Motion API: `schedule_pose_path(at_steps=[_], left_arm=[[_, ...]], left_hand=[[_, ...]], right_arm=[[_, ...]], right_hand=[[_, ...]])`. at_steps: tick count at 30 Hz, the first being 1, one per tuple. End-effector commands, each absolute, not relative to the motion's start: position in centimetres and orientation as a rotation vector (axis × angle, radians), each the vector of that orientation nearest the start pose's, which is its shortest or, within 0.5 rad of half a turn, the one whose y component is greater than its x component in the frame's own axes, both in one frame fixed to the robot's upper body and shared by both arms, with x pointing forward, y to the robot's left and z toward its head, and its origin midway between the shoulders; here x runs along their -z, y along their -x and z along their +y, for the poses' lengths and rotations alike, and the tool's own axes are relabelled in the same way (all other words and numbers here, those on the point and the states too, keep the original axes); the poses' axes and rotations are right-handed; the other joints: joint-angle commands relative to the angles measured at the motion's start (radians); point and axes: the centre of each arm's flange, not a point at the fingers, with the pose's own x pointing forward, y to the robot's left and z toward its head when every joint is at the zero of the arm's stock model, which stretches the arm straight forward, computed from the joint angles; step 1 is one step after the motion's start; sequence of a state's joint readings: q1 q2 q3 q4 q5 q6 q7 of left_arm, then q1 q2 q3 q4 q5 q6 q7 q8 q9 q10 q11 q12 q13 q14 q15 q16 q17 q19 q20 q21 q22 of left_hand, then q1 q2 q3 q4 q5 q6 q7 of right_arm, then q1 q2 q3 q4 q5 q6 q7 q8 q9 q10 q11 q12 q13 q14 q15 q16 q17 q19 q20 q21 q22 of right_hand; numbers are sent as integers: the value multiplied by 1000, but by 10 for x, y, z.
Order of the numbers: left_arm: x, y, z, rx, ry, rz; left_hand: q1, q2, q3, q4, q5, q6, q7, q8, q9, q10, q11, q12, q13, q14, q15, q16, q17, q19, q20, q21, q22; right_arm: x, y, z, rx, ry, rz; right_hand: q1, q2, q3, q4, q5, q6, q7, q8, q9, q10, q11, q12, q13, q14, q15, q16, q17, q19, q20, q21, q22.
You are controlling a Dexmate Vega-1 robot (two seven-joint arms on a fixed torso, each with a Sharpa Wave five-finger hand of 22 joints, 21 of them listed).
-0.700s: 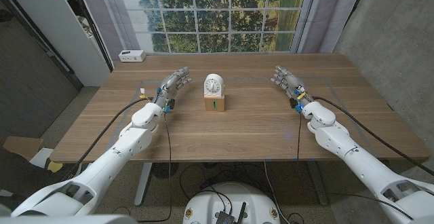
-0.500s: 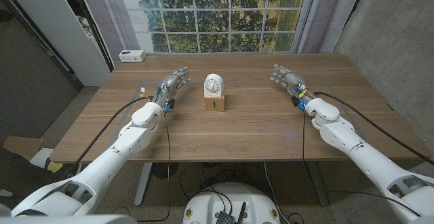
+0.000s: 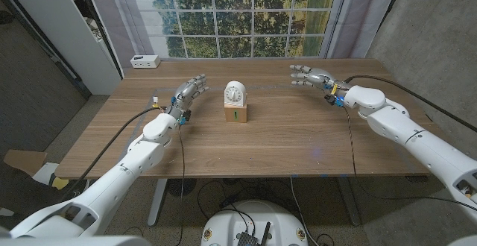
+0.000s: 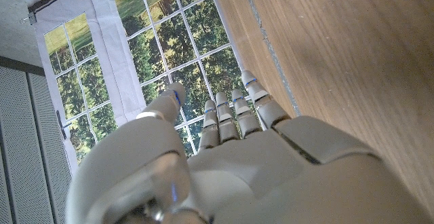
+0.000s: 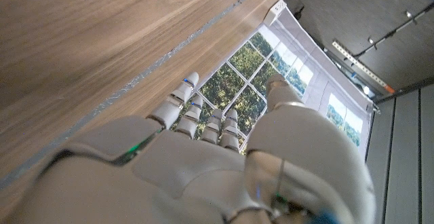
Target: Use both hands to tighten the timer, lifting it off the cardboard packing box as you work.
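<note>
white timer (image 3: 235, 92) seen upright on cardboard packing box (image 3: 235, 112) at table (image 3: 261, 142) centre, untouched | left hand (image 3: 188, 91) at 9 o'clock of timer, fingers (image 4: 237, 112) extended and slightly apart, nothing held | right hand (image 3: 311, 77) at 2 o'clock of timer, fingers (image 5: 193, 108) extended and apart, nothing held

One white round-faced timer (image 3: 235, 93) stands on one small brown cardboard packing box (image 3: 235, 113) near the middle of the wooden table (image 3: 261, 142). One small white rectangular device (image 3: 144, 61) lies at the table's far left corner. Two white robot hands: left hand (image 3: 188, 91), right hand (image 3: 311, 77).
</note>
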State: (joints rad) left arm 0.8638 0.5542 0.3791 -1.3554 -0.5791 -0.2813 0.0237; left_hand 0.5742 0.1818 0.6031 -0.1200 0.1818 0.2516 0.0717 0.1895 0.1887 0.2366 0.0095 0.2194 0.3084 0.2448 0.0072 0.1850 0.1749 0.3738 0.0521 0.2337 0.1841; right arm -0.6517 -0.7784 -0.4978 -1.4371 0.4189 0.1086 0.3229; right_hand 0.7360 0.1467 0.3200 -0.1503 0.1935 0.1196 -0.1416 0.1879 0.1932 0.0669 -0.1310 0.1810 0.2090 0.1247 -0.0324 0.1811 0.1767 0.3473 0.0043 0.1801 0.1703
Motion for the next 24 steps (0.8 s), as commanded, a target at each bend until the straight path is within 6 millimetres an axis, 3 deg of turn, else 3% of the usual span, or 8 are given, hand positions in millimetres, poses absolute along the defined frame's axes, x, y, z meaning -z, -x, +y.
schedule_pose_path(at_steps=[1,3,6,11,19,22,24], left_arm=[[30,-639,298,169,-63,-606],[31,-640,299,176,-61,-607],[32,-640,300,174,-60,-606],[34,-641,302,174,-62,-606],[37,-641,305,176,-53,-610],[38,-641,306,179,-52,-614],[38,-641,306,173,-52,-609]], left_hand=[[4,-8,4,2,4,10,-3,7,4,8,0,7,1,12,0,5,3,-4,2,0,5],[4,-8,4,2,4,12,-3,8,4,9,0,8,1,13,0,5,3,-4,2,0,5],[4,-8,4,3,4,12,-5,8,4,9,0,8,0,14,0,5,3,-4,2,-1,5],[3,-8,4,4,4,12,-6,7,4,10,-1,8,0,14,0,5,3,-6,2,-1,5],[3,-9,4,4,4,13,-5,7,4,10,1,8,-1,14,0,4,3,-7,2,-2,5],[3,-9,4,4,5,13,-6,7,3,10,1,8,-1,14,0,4,2,-8,3,-3,5],[3,-8,5,4,5,12,-6,7,3,10,0,8,-2,14,1,3,2,-8,2,-3,4]], right_arm=[[-96,-612,-257,-586,934,-476],[-103,-609,-249,-604,976,-484],[-113,-601,-235,-629,1060,-501],[-125,-593,-215,-659,1182,-522],[-137,-585,-187,-708,1322,-561],[-141,-583,-177,-721,1375,-569],[-142,-582,-172,-734,1412,-570]], right_hand=[[37,0,11,-18,9,-29,-16,-5,5,-28,-8,-1,2,-13,-107,1,2,-14,12,1,2],[52,-1,17,-23,12,-40,-28,-6,6,-40,-12,-1,3,-15,-105,3,2,-18,15,3,2],[80,0,28,-28,16,-62,-72,-6,6,-50,-16,3,4,-12,-113,8,3,-23,17,5,3],[122,1,45,-33,24,-82,-79,-3,7,-69,-29,5,6,-13,-111,10,4,-29,22,8,3],[178,-7,61,-30,30,-117,-79,0,9,-114,-37,7,12,-7,-38,16,8,-22,41,17,5],[191,-5,66,-30,32,-122,-79,1,9,-119,-45,8,13,-8,-25,17,8,-22,40,17,5],[218,14,82,-31,39,-125,-80,4,9,-121,-51,12,14,-8,-25,18,11,-23,38,18,6]])
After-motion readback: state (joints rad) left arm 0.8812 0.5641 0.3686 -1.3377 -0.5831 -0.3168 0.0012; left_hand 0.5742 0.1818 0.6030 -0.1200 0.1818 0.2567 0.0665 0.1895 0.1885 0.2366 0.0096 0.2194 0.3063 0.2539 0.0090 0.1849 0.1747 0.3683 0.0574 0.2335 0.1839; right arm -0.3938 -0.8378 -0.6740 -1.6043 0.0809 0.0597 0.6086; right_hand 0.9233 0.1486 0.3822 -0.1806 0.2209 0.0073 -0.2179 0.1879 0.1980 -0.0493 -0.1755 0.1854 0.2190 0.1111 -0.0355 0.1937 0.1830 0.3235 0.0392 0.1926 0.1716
